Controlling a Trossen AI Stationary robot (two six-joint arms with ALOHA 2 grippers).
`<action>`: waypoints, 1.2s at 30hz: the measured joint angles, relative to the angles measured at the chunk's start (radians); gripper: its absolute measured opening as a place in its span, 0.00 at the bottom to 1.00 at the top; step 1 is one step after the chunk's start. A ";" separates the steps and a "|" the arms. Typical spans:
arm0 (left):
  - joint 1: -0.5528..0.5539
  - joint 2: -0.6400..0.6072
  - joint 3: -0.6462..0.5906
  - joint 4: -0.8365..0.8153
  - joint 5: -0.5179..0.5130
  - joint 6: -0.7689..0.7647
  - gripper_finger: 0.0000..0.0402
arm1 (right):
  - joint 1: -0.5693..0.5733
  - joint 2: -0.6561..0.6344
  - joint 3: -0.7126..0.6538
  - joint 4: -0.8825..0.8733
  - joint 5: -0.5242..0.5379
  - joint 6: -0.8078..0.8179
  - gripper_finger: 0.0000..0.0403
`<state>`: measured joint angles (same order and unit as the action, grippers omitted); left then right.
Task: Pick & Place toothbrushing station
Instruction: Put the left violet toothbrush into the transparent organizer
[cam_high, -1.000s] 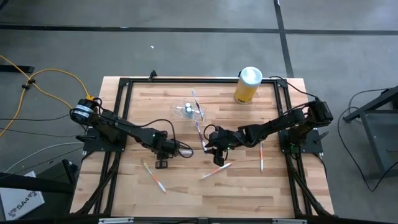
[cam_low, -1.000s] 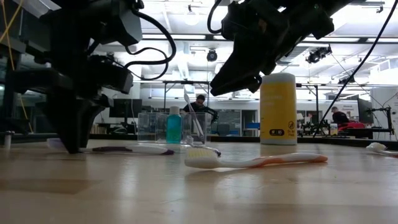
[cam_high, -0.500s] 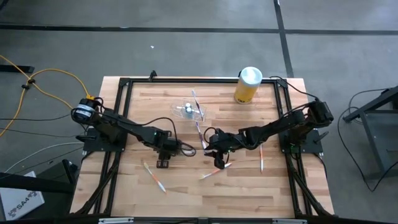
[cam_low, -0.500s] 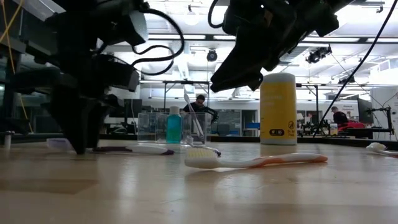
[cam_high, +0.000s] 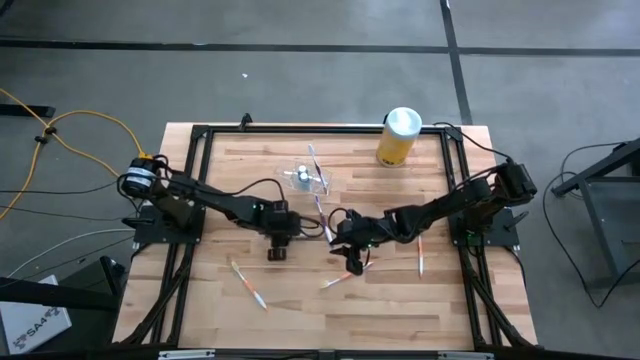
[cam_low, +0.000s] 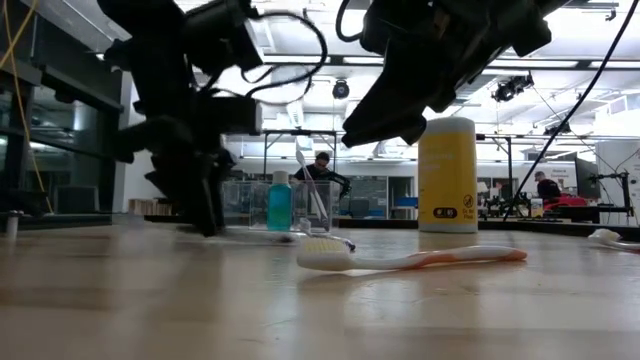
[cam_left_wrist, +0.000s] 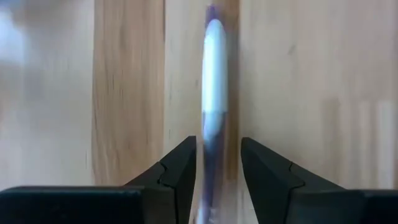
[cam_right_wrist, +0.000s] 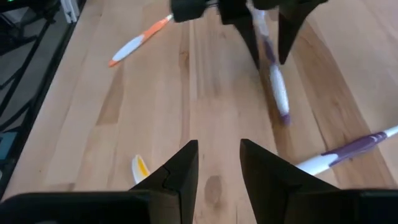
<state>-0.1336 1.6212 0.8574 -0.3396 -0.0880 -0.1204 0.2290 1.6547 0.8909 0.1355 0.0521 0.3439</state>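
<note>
High view: the small clear plastic toothbrushing station (cam_high: 303, 178) is seen on the light wooden table (cam_high: 250, 310) toward its far middle, with a toothbrush standing in it, to the left of a yellow cylinder with a white lid (cam_high: 398, 137). The left gripper (cam_high: 279, 243) is lowered near the table's centre, well short of the station. In the left wrist view its fingers (cam_left_wrist: 180, 168) are parted on either side of a white-and-purple toothbrush (cam_left_wrist: 213, 112) lying flat on the wood; contact cannot be told. The right gripper (cam_high: 350, 262) is held just beside it to the right, and the right wrist view shows its fingers (cam_right_wrist: 180, 171) spread with nothing between them. An orange-and-white toothbrush (cam_low: 410, 258) is seen lying in the foreground of the low view.
</note>
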 joint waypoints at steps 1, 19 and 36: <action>0.003 0.005 0.000 -0.007 0.000 -0.001 0.31 | 0.003 0.000 0.000 0.000 0.000 0.000 0.27; -0.007 0.067 0.006 -0.116 0.021 -0.055 0.29 | 0.020 0.000 0.000 0.004 0.001 0.004 0.27; -0.008 0.062 0.002 -0.176 0.050 -0.079 0.23 | 0.020 0.000 0.000 0.004 0.001 0.003 0.27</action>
<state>-0.1417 1.6833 0.8593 -0.5159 -0.0376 -0.1997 0.2493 1.6547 0.8909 0.1391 0.0528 0.3474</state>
